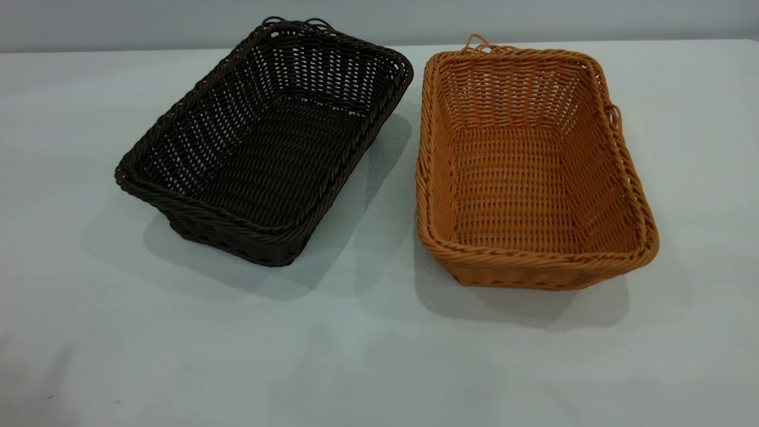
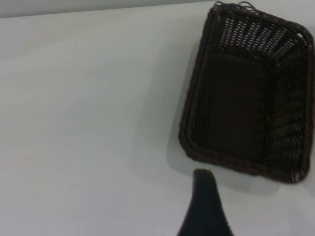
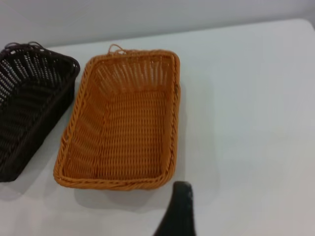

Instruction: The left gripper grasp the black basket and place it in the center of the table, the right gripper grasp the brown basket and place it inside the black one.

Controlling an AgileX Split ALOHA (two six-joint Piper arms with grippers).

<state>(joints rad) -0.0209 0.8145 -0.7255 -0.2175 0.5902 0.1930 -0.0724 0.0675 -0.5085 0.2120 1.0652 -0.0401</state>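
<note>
The black basket (image 1: 267,142) stands on the table (image 1: 367,356) at the back left, turned at an angle. The brown basket (image 1: 528,166) stands just to its right, with a narrow gap between them. Both are empty and upright. Neither arm shows in the exterior view. In the left wrist view one black finger (image 2: 203,201) of my left gripper (image 2: 243,199) points at the near end of the black basket (image 2: 246,93), short of it. In the right wrist view one finger (image 3: 181,206) of the right gripper (image 3: 221,201) hovers just short of the brown basket (image 3: 123,123). Both grippers are empty.
The pale tabletop stretches bare in front of both baskets and to either side. The table's back edge (image 1: 118,50) runs against a grey wall just behind the baskets.
</note>
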